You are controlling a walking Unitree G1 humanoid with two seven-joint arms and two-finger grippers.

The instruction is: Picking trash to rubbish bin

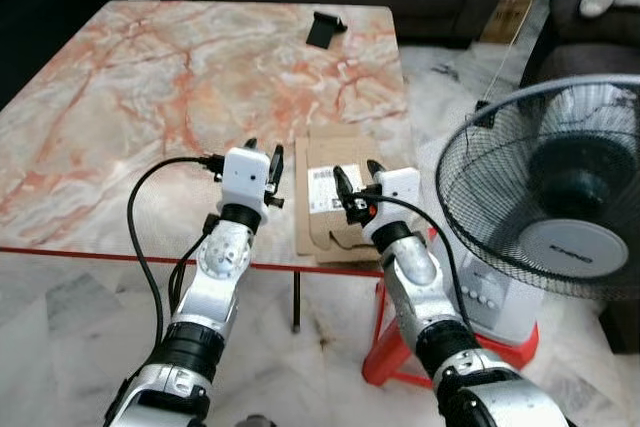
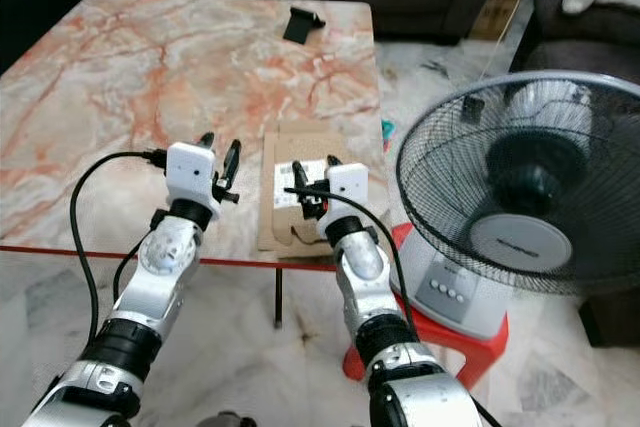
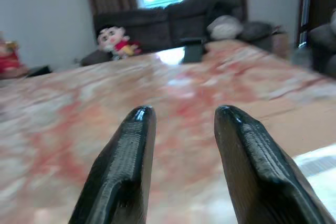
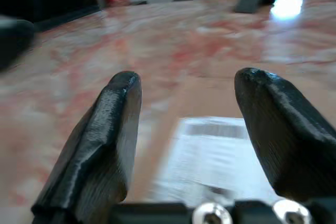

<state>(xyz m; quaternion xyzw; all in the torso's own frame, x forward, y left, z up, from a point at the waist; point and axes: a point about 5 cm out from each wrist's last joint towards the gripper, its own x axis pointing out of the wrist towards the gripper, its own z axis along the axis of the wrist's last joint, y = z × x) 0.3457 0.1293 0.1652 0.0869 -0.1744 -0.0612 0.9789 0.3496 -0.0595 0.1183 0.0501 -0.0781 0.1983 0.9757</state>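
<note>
On marble table (image 1: 150,77): flattened cardboard (image 1: 335,147), white barcode label (image 1: 325,190) unreadable. Right tool (image 1: 356,179) spread above it; left tool (image 1: 263,159) spread beside.

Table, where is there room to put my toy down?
The marble table is bare from its left edge to the flattened cardboard and up to the black stand. It is crowded near the cardboard, by both end effectors.

Most of the marble table (image 1: 150,87) lies bare, so a gripper could sweep freely across its left and middle (only a small black stand (image 1: 324,29) sits near the far right corner). A flattened cardboard piece (image 1: 335,152) lies at the near right corner, overhanging the near edge. Past the right edge, a standing fan (image 1: 545,187) on a red stool (image 1: 400,352) crowds the passage.
</note>
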